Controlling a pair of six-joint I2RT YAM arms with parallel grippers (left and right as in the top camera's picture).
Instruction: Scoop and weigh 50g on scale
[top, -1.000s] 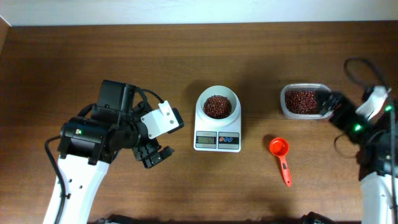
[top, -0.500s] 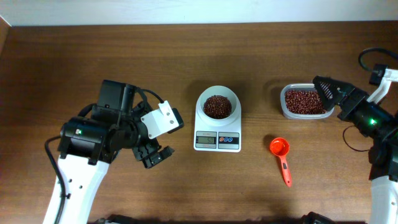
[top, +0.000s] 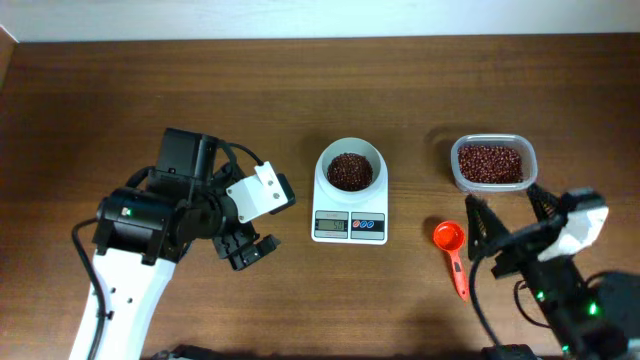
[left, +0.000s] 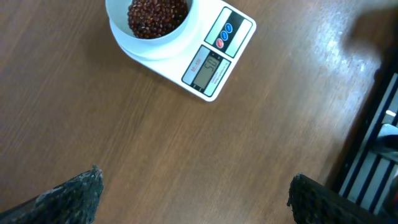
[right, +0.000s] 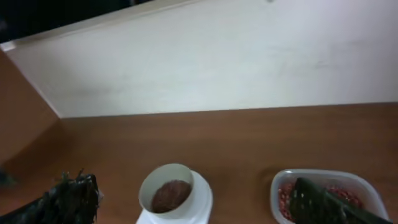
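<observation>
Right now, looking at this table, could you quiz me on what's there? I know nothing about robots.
1. What do the white bowl on the scale and the clear tub both hold?
2. Where is the orange-red scoop? A) in the bowl B) on the table, right of the scale C) in the tub
3. True or false: the right gripper is shut on the scoop.
Key: 1 small dark red-brown beans; 2 B; 3 false, it stands open and holds nothing.
</observation>
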